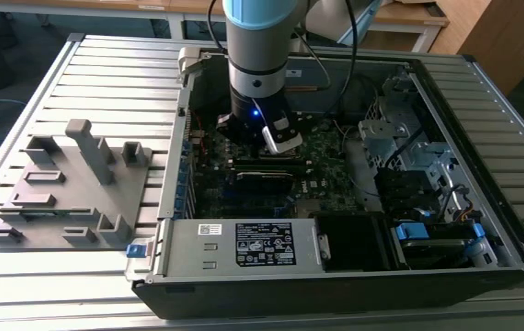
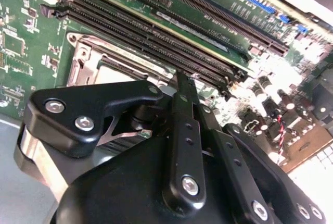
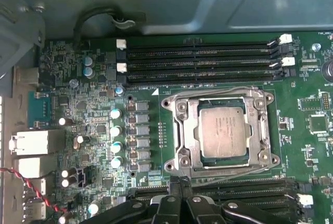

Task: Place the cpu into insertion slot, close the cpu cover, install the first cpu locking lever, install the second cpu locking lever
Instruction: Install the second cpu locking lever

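Observation:
In the first wrist view the cpu, a flat silver-grey square, lies in the insertion slot on the green motherboard. The cpu cover lies down around it as a metal frame, with the chip showing through its window. One thin wire lever runs along one side of the socket and another along the opposite side; whether they are latched I cannot tell. My gripper hovers just off the socket's edge beside that second lever, fingers together with nothing between them. The second wrist view has the gripper beside the cover. In the exterior view the gripper hangs inside the case.
Long black memory slots flank the socket on two sides. The open computer case walls in the board, with a power supply at the front and a drive cage at the exterior view's right. A grey fixture plate lies outside.

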Action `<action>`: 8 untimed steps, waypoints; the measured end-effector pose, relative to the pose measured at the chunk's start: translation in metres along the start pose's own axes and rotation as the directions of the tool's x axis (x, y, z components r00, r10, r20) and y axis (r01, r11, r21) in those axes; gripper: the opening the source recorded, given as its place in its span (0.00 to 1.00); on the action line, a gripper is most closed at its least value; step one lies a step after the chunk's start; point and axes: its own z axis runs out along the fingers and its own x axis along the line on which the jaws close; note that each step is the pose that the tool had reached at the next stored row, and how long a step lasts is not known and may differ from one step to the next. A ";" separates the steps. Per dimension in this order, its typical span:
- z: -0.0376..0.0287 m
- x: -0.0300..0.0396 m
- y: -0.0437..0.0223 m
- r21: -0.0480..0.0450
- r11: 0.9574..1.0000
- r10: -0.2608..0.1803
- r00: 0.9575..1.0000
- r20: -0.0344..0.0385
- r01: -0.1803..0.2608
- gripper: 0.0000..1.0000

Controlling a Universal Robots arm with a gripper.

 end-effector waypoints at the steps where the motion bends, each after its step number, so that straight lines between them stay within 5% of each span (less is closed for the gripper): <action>1: 0.0010 0.0001 -0.0002 -0.003 1.000 0.000 1.000 0.000 0.000 0.10; 8: 0.0052 0.0004 -0.0014 -0.025 1.000 0.001 1.000 -0.002 -0.001 0.10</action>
